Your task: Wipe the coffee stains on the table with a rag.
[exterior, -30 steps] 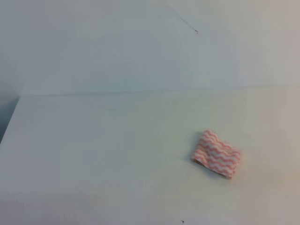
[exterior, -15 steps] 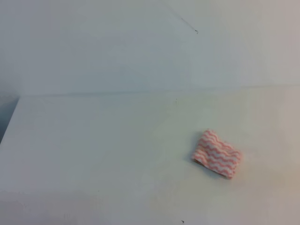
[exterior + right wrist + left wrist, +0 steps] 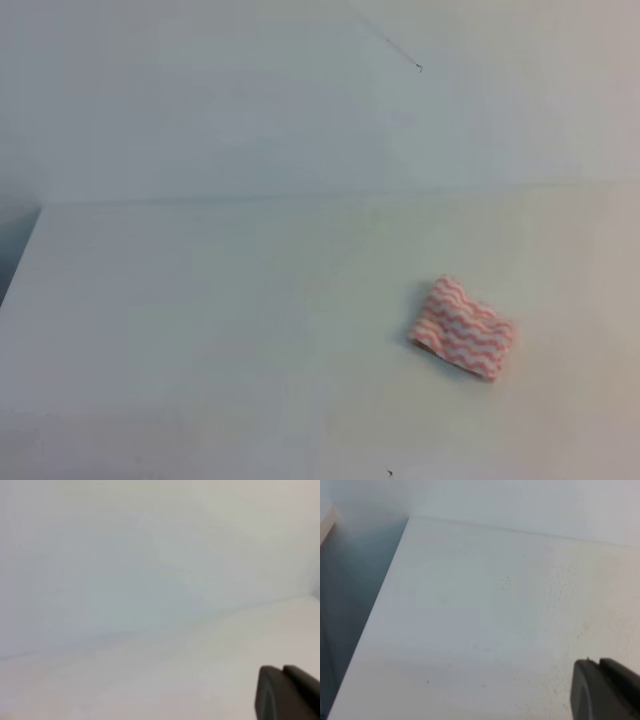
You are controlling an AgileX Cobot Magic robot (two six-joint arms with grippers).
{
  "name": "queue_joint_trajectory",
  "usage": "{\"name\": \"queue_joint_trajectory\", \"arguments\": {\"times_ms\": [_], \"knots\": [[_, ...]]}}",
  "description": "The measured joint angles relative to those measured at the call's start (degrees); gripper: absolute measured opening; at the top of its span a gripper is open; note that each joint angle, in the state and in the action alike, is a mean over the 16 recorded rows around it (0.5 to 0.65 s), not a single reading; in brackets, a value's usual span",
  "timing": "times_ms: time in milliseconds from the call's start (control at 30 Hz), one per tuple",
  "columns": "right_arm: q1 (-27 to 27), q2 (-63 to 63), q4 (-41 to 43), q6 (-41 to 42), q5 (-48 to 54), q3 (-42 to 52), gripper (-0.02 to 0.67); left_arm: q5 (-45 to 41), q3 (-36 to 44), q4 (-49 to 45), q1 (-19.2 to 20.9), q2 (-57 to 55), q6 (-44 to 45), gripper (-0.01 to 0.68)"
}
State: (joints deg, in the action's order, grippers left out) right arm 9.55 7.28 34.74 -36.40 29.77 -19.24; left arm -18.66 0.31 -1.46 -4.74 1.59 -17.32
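Note:
The rag, a small folded cloth with pink and white wavy stripes, lies flat on the white table right of centre in the exterior high view. No coffee stains show in any view. Neither gripper appears in the exterior high view. In the left wrist view my left gripper sits at the lower right corner above the bare table, its black fingers pressed together on nothing. My right gripper looks the same in the right wrist view, shut and empty over the table.
A plain white wall rises behind the table, with a thin dark mark on it. The table's left edge drops to a dark gap. A tiny dark speck lies near the front.

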Motion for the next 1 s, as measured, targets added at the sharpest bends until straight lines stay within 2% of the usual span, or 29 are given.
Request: {"name": "queue_joint_trajectory", "arguments": {"times_ms": [200,400,500,733,867,1000], "knots": [[-6.8,-4.3,0.7,-0.7,-0.2,0.0,-0.001,0.0,0.0,0.0,0.0,0.0,0.0,-0.001],[-9.2,-5.7,1.2,1.5,-6.4,0.0,-0.001,0.0,-0.2,0.0,0.0,0.0,0.0,-0.001],[-9.4,-5.6,-0.6,6.3,-10.7,0.0,-0.001,0.0,-0.2,0.0,0.0,0.0,0.0,-0.001],[-10.9,-5.8,-9.5,23.5,-18.2,1.0,-0.001,-0.1,-0.3,0.0,0.0,0.0,0.0,-0.001],[-12.1,-6.3,-15.4,31.9,-19.3,3.7,-0.001,-0.1,-0.3,0.0,0.0,0.0,0.0,-0.001],[-13.2,-6.8,-20.9,36.2,-18.4,8.0,-0.001,-0.1,-0.3,0.0,-0.1,0.0,0.0,-0.001]]}}
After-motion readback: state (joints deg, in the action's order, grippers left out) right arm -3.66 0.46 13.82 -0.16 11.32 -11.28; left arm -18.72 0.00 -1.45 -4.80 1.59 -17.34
